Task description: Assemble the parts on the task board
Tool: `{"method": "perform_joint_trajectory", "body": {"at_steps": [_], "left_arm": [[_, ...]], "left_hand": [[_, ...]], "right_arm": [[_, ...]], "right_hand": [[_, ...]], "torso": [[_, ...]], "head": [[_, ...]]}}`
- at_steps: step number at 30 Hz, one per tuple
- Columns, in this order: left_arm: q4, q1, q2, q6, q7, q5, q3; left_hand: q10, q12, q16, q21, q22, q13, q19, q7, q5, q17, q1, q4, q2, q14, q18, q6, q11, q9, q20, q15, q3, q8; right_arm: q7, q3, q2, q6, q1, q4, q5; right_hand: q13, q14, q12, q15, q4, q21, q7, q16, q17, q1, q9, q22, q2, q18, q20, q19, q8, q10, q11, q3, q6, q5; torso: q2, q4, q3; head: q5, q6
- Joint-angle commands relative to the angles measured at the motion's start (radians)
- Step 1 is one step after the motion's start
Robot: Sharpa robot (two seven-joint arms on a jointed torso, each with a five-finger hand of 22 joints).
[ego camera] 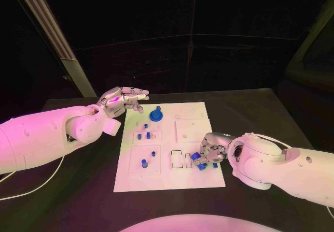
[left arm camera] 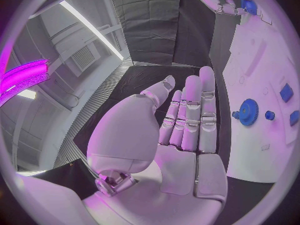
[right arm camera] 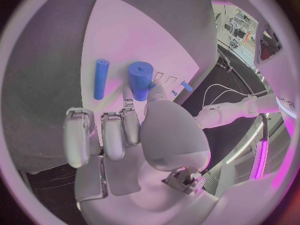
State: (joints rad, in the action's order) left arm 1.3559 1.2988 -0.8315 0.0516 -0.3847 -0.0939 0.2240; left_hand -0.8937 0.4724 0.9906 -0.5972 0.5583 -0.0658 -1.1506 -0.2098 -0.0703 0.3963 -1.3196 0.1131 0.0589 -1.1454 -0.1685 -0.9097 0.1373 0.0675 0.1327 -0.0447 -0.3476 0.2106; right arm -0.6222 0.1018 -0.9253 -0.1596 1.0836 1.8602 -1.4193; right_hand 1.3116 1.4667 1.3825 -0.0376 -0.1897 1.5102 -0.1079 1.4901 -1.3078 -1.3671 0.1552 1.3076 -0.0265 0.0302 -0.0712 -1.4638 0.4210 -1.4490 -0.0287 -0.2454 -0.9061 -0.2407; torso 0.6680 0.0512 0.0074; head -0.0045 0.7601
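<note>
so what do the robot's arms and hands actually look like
Both arms are smooth, rounded white shells. The left arm trails a thin pale cable near its lower edge; another loops over the right arm. The left hand and right hand are silver, with segmented metallic fingers and broad, smooth palm plates.

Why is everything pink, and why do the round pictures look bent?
Coloured light tints all three views; in the head view the task board glows pinkish against the dark table. Both wrist views are fisheye: the board's straight edges curve, and the left hand and right hand loom large.
</note>
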Motion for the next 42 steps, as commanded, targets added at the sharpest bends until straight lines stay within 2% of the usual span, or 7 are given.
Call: {"method": "perform_joint_trajectory", "body": {"at_steps": [1,8,13,18,23,26,42], "left_arm": [[0.001,0.001,-0.001,0.017,-0.002,0.003,-0.001],[0.001,0.001,0.0,0.02,-0.001,0.003,-0.001],[-0.001,0.001,0.0,0.02,-0.001,0.003,0.0],[-0.003,0.001,0.001,0.021,-0.001,0.003,0.0],[-0.004,0.001,0.002,0.021,0.0,0.003,0.0],[-0.004,0.001,0.002,0.021,0.0,0.003,0.0],[-0.006,0.001,0.001,0.021,0.006,0.003,0.0]], "left_hand": [[0.01,0.005,0.004,0.006,-0.002,-0.001,0.0,-0.001,-0.003,-0.002,0.008,0.003,-0.001,0.007,-0.013,0.009,-0.001,0.0,0.005,0.002,0.006,0.006],[0.011,0.005,0.004,0.006,-0.002,-0.001,0.0,-0.001,-0.003,-0.002,0.007,0.003,-0.001,0.007,-0.013,0.01,-0.001,0.0,0.005,0.001,0.007,0.006],[0.011,0.005,0.004,0.006,-0.002,-0.001,0.0,-0.001,-0.003,-0.002,0.007,0.003,-0.001,0.007,-0.013,0.01,-0.001,0.0,0.005,0.001,0.007,0.006],[0.011,0.005,0.004,0.006,-0.002,-0.001,0.0,-0.001,-0.003,-0.002,0.007,0.003,-0.001,0.007,-0.013,0.01,-0.001,0.0,0.005,0.001,0.007,0.006],[0.011,0.005,0.004,0.006,-0.002,-0.001,0.0,-0.001,-0.003,-0.002,0.007,0.003,-0.001,0.007,-0.013,0.01,-0.001,0.0,0.005,0.001,0.007,0.006],[0.013,0.005,0.004,0.006,-0.002,-0.001,0.0,-0.001,-0.003,-0.002,0.006,0.004,-0.001,0.008,-0.013,0.012,0.0,0.0,0.005,0.001,0.007,0.007],[0.013,0.006,0.005,0.006,-0.002,-0.001,0.0,-0.002,-0.003,-0.003,0.006,0.004,-0.002,0.008,-0.013,0.012,0.0,0.0,0.005,0.001,0.007,0.007]], "right_arm": [[-0.052,0.013,0.0,0.063,-0.014,-0.012,-0.059],[-0.051,0.013,0.001,0.022,-0.015,-0.003,-0.067],[-0.034,0.012,-0.014,-0.06,-0.015,0.017,-0.005],[0.01,0.012,-0.032,-0.173,-0.015,0.041,0.079],[0.064,0.012,-0.04,-0.286,-0.014,0.057,0.133],[0.084,0.011,-0.041,-0.321,-0.014,0.065,0.157],[0.071,0.011,0.029,-0.289,-0.014,0.039,0.256]], "right_hand": [[0.043,0.073,0.006,-0.002,0.012,0.007,-0.005,0.007,-0.094,-0.03,0.0,0.18,-0.01,-0.008,0.001,-0.049,0.005,-0.008,-0.001,0.002,0.006,0.0],[0.045,0.072,0.004,-0.001,0.025,0.008,-0.006,0.007,-0.093,-0.037,0.0,0.181,-0.012,-0.008,0.0,-0.05,0.006,-0.008,-0.002,0.005,0.007,-0.021],[0.061,0.073,0.013,-0.004,0.007,0.012,-0.002,0.01,-0.1,-0.008,-0.003,0.188,-0.023,-0.01,0.001,-0.054,0.005,-0.016,0.001,0.004,-0.003,-0.185],[0.074,0.075,0.019,-0.006,-0.019,0.017,0.001,0.015,-0.109,0.016,-0.006,0.197,-0.032,-0.012,0.004,-0.06,-0.001,-0.023,0.005,0.007,-0.014,-0.281],[0.076,0.075,0.019,-0.008,-0.026,0.019,0.005,0.016,-0.111,0.018,-0.007,0.2,-0.037,-0.013,0.005,-0.063,-0.003,-0.024,0.007,0.009,-0.023,-0.305],[0.079,0.076,0.021,-0.009,-0.027,0.021,0.007,0.017,-0.114,0.016,-0.007,0.202,-0.04,-0.013,0.006,-0.064,-0.003,-0.026,0.009,0.012,-0.029,-0.313],[0.082,0.076,0.019,-0.014,-0.045,0.022,0.012,0.018,-0.116,0.03,-0.007,0.204,-0.041,-0.014,0.01,-0.065,-0.007,-0.028,0.013,0.014,-0.048,-0.31]], "torso": [[-0.001,0.002,0.0001],[0.0,0.0013,0.0017],[0.0,0.0009,0.0009],[-0.001,0.0002,-0.0001],[0.0,0.0,-0.0001],[0.0,0.0003,0.0005],[0.002,-0.0014,-0.0008]], "head": [[-0.001,0.001],[-0.006,0.001],[-0.005,0.001],[-0.006,-0.002],[-0.005,-0.002],[-0.007,-0.001],[0.0,0.003]]}}
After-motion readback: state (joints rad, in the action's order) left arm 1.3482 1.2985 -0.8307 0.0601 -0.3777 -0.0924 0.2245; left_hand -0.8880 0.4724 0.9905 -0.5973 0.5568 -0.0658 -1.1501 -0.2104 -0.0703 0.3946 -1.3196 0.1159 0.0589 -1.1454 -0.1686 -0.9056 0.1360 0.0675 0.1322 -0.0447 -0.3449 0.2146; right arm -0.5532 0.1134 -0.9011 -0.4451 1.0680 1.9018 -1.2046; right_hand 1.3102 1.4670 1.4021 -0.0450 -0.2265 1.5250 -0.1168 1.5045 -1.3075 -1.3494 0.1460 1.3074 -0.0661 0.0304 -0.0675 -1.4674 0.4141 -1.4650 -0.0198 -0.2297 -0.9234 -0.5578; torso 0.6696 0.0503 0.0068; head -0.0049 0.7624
